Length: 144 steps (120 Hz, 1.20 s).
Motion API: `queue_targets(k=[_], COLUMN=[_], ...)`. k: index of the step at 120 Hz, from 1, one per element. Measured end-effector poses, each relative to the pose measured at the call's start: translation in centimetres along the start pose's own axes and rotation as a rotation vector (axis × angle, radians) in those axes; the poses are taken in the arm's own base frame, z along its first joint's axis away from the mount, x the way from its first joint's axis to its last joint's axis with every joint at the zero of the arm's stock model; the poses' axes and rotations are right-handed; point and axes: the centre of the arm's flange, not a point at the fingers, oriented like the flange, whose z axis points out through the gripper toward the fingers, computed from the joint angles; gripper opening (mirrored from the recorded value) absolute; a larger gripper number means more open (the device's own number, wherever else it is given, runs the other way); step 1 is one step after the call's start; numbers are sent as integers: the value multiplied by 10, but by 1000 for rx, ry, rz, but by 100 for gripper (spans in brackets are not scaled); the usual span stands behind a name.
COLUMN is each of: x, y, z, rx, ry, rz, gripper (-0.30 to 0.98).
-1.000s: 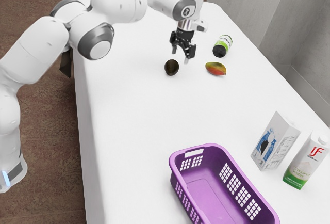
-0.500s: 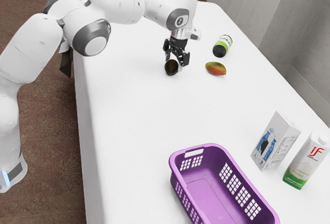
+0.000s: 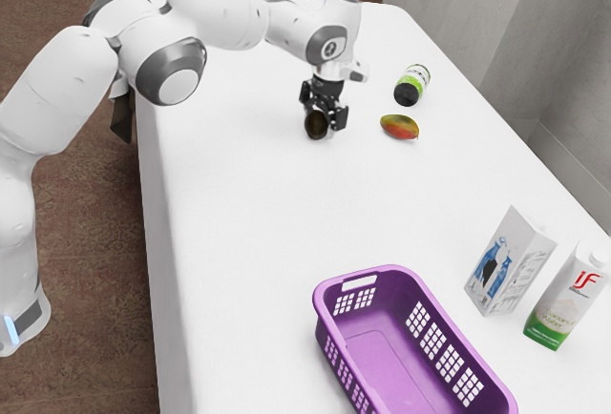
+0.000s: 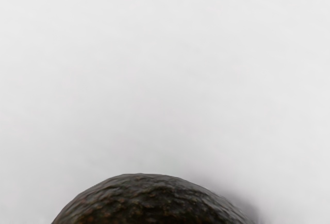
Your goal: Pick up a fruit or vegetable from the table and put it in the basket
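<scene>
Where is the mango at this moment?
In the exterior view, the mango lies on the table, to the view's right of the gripper, close to the bottle.

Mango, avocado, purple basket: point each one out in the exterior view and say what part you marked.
Mango (image 3: 399, 128): exterior view, middle of its red-and-green skin.
Avocado (image 3: 315, 127): exterior view, dark skin on its visible side.
Purple basket (image 3: 390, 305): exterior view, inner wall, between the hole patterns.

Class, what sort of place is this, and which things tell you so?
Probably an indoor robot test area: a robot arm reaches over a white table set with a basket and a mango, with a plain grey wall alongside.
</scene>
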Motion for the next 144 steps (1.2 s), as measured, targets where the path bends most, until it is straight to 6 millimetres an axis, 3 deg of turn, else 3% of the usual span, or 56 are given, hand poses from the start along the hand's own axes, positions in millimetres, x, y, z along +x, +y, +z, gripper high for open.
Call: queue_targets(k=[22,30,38,52,64,70,79,98,113,124,132,144], x=[0,-5,-21,-76,-148,-185,-233,-307,-325,-331,-332,-311], y=[0,3,23,76,129,161,232,353,447,496,519,528], z=[-9,-24,-54,-124,-172,-181,-188,-190,-178,-169,-164,-159], rx=[13,14,-4,-51,-91,-103,-107,-69,-55,-65,-75,-85], ry=[17,33,58,112,145,146,149,168,172,170,170,168], rz=[-1,1,27,126,267,359,535,790,905,956,974,956], gripper=[25,25,23,17,4,0,-7,-4,2,11,18,30])
